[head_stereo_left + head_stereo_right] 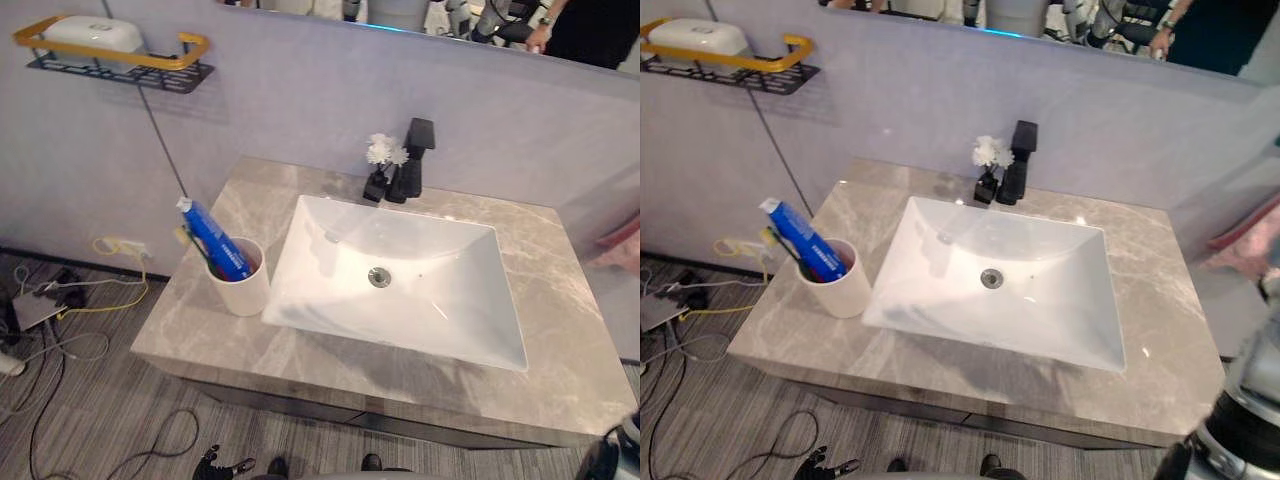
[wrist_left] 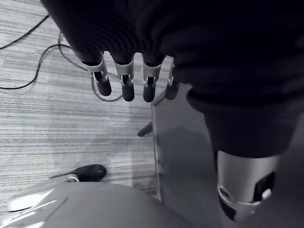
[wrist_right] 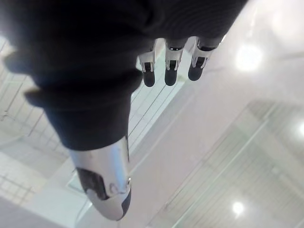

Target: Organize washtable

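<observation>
A grey marble washtable (image 1: 560, 330) holds a white rectangular sink (image 1: 400, 285). To the sink's left stands a white cup (image 1: 240, 285) with a blue toothpaste tube (image 1: 213, 238) and a toothbrush leaning in it. Behind the sink are a black tap (image 1: 412, 160) and a small black vase of white flowers (image 1: 380, 165). My left hand (image 2: 126, 85) hangs low over the floor in front of the washtable, fingers straight and empty; its dark fingertips (image 1: 222, 466) peek in at the bottom edge. My right hand (image 3: 170, 69) points up with straight fingers, holding nothing.
A black wall shelf with a yellow rail (image 1: 115, 55) carries a white box (image 1: 92, 35) at the upper left. Cables and a power strip (image 1: 40, 305) lie on the floor to the left. A pink cloth (image 1: 625, 245) hangs at the right. A mirror runs along the top.
</observation>
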Controlling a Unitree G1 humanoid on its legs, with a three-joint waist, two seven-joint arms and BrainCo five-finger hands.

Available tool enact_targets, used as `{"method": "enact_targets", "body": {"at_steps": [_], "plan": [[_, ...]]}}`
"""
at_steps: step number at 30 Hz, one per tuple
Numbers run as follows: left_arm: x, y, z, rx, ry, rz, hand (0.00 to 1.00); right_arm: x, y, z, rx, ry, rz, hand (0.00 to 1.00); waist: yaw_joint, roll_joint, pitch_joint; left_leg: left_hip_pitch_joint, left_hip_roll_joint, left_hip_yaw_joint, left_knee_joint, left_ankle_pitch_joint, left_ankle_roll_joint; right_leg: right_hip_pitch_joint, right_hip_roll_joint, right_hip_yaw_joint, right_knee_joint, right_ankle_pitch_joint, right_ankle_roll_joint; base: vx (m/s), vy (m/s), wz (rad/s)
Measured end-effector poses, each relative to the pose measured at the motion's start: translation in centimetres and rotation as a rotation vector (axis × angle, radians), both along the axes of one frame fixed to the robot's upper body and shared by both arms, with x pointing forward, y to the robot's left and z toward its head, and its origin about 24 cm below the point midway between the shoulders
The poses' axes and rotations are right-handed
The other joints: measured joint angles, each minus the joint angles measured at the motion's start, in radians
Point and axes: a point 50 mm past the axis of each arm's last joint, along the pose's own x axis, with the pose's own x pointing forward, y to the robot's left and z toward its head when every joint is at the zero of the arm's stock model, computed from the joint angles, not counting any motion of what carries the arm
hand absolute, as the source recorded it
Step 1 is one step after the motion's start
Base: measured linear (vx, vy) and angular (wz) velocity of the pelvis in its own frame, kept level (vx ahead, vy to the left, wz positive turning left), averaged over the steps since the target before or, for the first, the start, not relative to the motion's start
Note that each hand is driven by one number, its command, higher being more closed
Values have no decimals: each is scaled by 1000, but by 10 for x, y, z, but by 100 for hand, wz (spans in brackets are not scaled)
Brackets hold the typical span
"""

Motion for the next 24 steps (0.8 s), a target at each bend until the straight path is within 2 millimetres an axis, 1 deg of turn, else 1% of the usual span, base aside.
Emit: {"method": "enact_targets", "body": {"at_steps": [1, 2, 3, 4, 6, 7, 8, 10, 12, 13, 17, 19, 20, 22, 23, 24], "plan": [[4, 0, 0, -3, -8, -2, 0, -4, -10, -16, 82, 38, -33, 0, -5, 0, 0, 1, 0, 12, 0, -3, 0, -4, 2, 10, 0, 0, 0, 4, -1, -21], [5, 0, 1, -8, -11, -4, 0, -5, -15, -26, 124, 67, -51, 0, -7, 0, -1, 3, 0, 21, 1, -7, 1, -11, 4, 17, 0, 1, 0, -14, 7, -35], [5, -1, 1, -14, -10, -4, 0, -6, -21, -46, 207, 133, -78, 0, -10, 0, -8, 2, 2, 36, 2, -12, 0, -18, 7, 35, -1, 1, 0, -10, 5, -36], [5, -1, 0, -17, -10, 1, 0, -8, -23, -57, 249, 165, -92, 0, -12, 2, -12, 3, 3, 45, 2, -15, 0, -20, 8, 42, -1, 1, 0, 1, 2, -35], [4, -3, 0, -26, -12, 28, 0, -17, -30, -99, 405, 319, -165, 0, -25, 11, -26, 2, 10, 68, 3, -25, 0, -36, 10, 59, -2, 1, 0, 33, -11, -27], [3, -3, 0, -28, -13, 40, 0, -20, -31, -110, 447, 357, -183, 0, -25, 13, -27, 5, 10, 78, 3, -28, 0, -38, 11, 68, -1, 1, 0, 51, -5, -34], [3, -4, -1, -34, -15, 55, 0, -26, -32, -132, 539, 423, -212, 0, -25, 20, -31, 9, 12, 95, 6, -35, 1, -36, 12, 80, 0, 1, 0, 48, 6, -35], [5, -7, 0, -49, -33, 94, 0, -38, -29, -162, 682, 497, -258, 0, -25, 30, -37, 20, 15, 119, 11, -44, 1, -33, 11, 95, 3, 1, 0, 51, 12, -32], [4, -9, -1, -59, -27, 142, 0, -47, -25, -178, 759, 526, -292, 0, -25, 33, -39, 21, 18, 137, 28, -57, 1, -31, 11, 97, 5, 1, 0, 35, 4, -20], [4, -10, -1, -64, -27, 159, 0, -54, -22, -186, 797, 539, -306, 0, -25, 41, -41, 21, 21, 144, 44, -69, 1, -26, 11, 96, 6, 1, 0, 19, -1, -15], [4, -10, -1, -77, -35, 203, 0, -67, -16, -203, 932, 498, -280, 0, -20, 39, -38, 28, 32, 167, 88, -104, -1, -5, 14, 94, 10, -1, 0, -26, -8, -10], [3, -11, -1, -81, -34, 211, 0, -74, -18, -225, 1045, 497, -277, 0, -5, 39, -37, 40, 34, 185, 88, -114, -2, 2, 13, 95, 25, -13, -3, -69, -11, -11], [4, -11, -1, -82, -34, 212, 0, -77, -18, -231, 1080, 496, -278, 0, -2, 40, -38, 40, 35, 188, 89, -119, -3, 2, 12, 95, 30, -19, -3, -46, -7, -5], [3, -13, -2, -89, -31, 222, 0, -86, -15, -255, 1213, 488, -289, 0, 2, 46, -38, 54, 35, 204, 84, -124, -4, 1, 8, 95, 53, -35, -4, -11, 1, -3], [2, -13, -2, -89, -28, 224, 0, -88, -15, -260, 1239, 489, -296, 0, 2, 48, -39, 56, 35, 206, 83, -124, -3, 0, 8, 95, 57, -37, -3, 19, 10, -4], [1, -14, -3, -89, -25, 227, 0, -92, -14, -270, 1285, 496, -307, 0, 2, 52, -42, 57, 34, 209, 83, -124, 0, -1, 7, 95, 60, -37, -1, 32, 9, -2]]}}
